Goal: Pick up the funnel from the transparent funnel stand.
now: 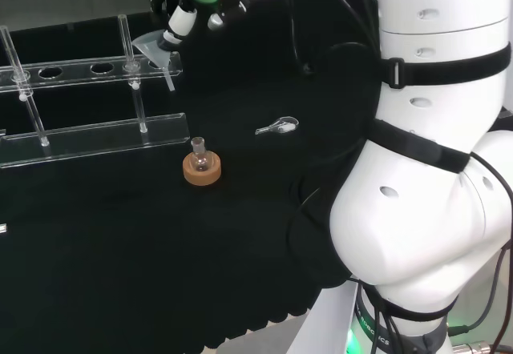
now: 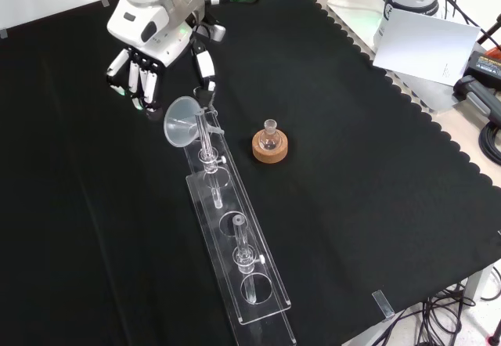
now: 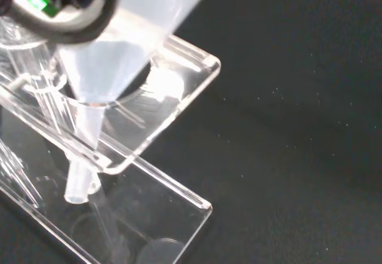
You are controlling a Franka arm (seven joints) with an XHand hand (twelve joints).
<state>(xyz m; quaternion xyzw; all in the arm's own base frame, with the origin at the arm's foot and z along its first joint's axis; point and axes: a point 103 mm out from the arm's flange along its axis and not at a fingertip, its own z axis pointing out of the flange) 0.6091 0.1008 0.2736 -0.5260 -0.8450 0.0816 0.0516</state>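
Observation:
A clear funnel [image 2: 181, 119] sits tilted in the end hole of the transparent stand [image 2: 252, 283], its stem hanging through the upper shelf. The black and white hand [image 2: 149, 45] touches the funnel with its thumb tip, open, with bent fingers [image 2: 138, 81] to one side and the thumb [image 2: 205, 67] to the other. Seen from the head camera, the hand [image 1: 186, 6] is right above the funnel [image 1: 154, 48], at the right end of the stand [image 1: 76, 70]. Up close in the wrist view, the funnel cone [image 3: 107, 67] rests in the stand's shelf [image 3: 185, 88], with a blurred part of the hand [image 3: 59, 7] over it.
A small round flask on a cork ring [image 2: 270, 144] stands right of the stand in the front view, and in front of it in the head view [image 1: 201, 167]. A small clear piece [image 1: 278, 126] lies on the cloth farther right in the head view. The stand carries upright clear rods [image 2: 243, 244].

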